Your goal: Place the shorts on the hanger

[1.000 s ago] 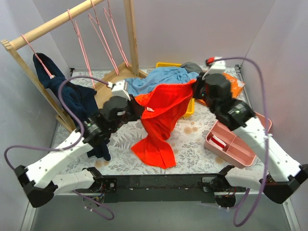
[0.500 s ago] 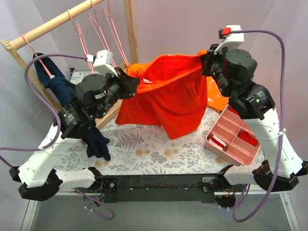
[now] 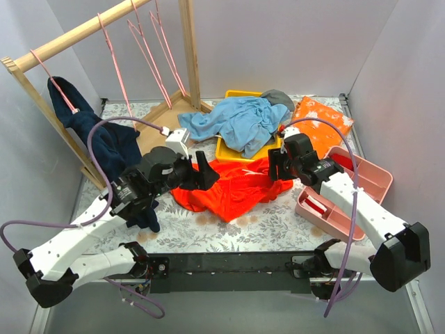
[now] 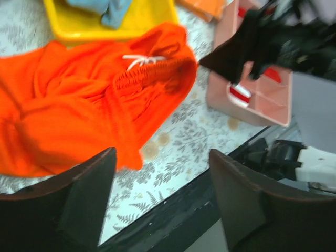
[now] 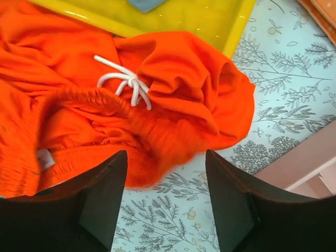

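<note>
The bright orange-red shorts (image 3: 233, 189) lie crumpled on the leaf-patterned table, just in front of the yellow tray. Their white drawstring (image 5: 126, 81) and elastic waistband face up. My left gripper (image 3: 206, 174) hovers at the shorts' left edge, open and empty; in its wrist view (image 4: 161, 157) the shorts (image 4: 79, 105) sit ahead of the fingers. Over the shorts' right end my right gripper (image 3: 275, 167) is open too (image 5: 166, 157), with the shorts (image 5: 173, 89) just beyond its fingertips. Thin pink hangers (image 3: 116, 66) hang from the wooden rail at the back left.
A light blue garment (image 3: 240, 120) is heaped on the yellow tray (image 3: 229, 149). An orange speckled packet (image 3: 320, 117) lies at the back right. A pink divided bin (image 3: 337, 205) stands at the right. A navy garment (image 3: 104, 146) hangs on a hanger from the wooden rack (image 3: 76, 33).
Half a second ago both grippers held the shorts stretched high between them. Both have opened, the right one has come down, and the shorts have dropped onto the table.
</note>
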